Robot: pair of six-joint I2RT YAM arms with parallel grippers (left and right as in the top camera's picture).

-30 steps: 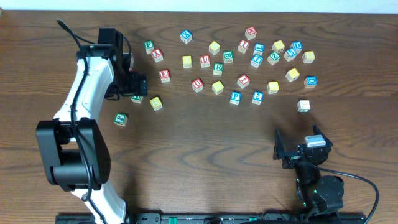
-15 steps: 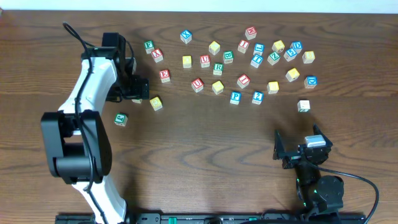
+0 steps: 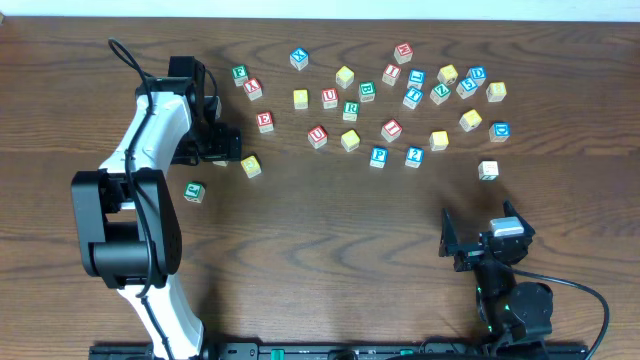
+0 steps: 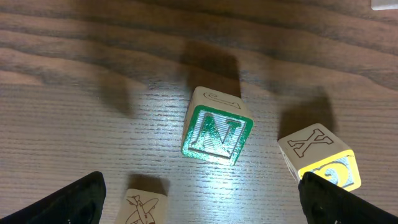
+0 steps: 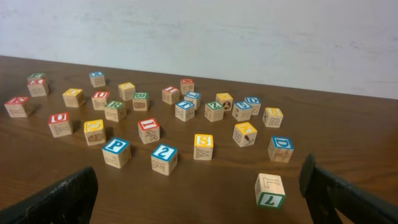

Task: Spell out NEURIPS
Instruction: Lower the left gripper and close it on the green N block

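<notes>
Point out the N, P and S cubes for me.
N cube [image 4: 216, 134]: left wrist view, on its green N face.
P cube [image 5: 116, 147]: right wrist view, on its blue P top face.
S cube [image 5: 203, 142]: right wrist view, on its yellow S top face.

1. The surface [image 4: 74, 93] is dark brown wood with fine, streaky grain, and it has a soft satin sheen where light falls on it.
2. The N cube [image 4: 216, 134] is pale, bare-looking wood. Its raised letter and border are coated in green paint that glints slightly.
3. The X cube [image 4: 318, 157], near it on the right, is the same pale wood with one yellow-painted face with a raised letter and border.
4. The left arm [image 3: 150, 130] has a smooth white plastic shell and matt black joints.
5. The far wall [image 5: 249, 37] looks pale and matt.
</notes>
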